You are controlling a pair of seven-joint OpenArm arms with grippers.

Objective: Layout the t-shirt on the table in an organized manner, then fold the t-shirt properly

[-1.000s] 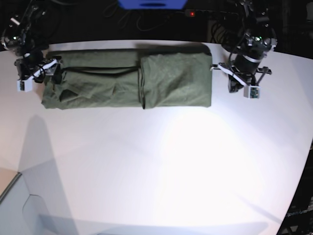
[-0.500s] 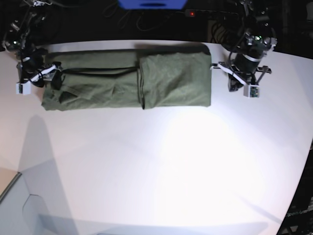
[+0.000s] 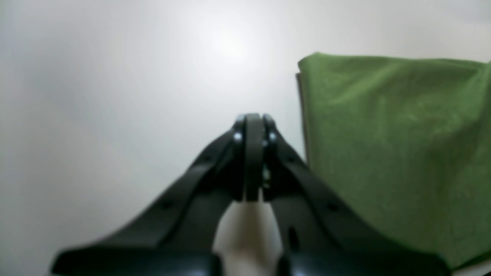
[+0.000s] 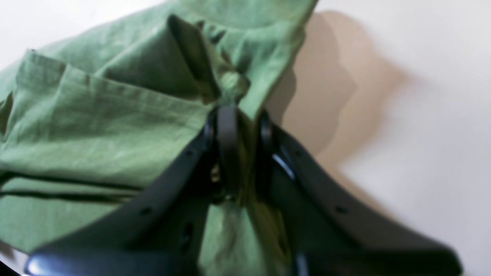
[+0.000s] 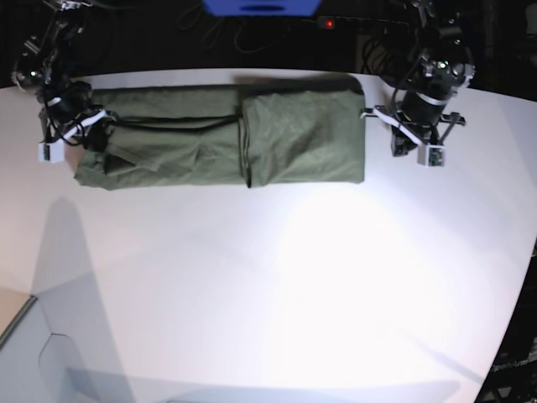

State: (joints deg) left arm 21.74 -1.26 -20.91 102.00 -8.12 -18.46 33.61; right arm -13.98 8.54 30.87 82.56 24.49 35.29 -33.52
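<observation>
The t-shirt (image 5: 222,137) lies as a long folded band along the far side of the table (image 5: 277,285). At its one end the right gripper (image 4: 239,126) pinches a bunched corner; beside its other end the left gripper (image 3: 252,128) hangs clenched on nothing

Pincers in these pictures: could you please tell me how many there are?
2. The right pincer is at one end of the t-shirt, pinching its cloth. The left pincer is shut, beside the other end, over the table.
</observation>
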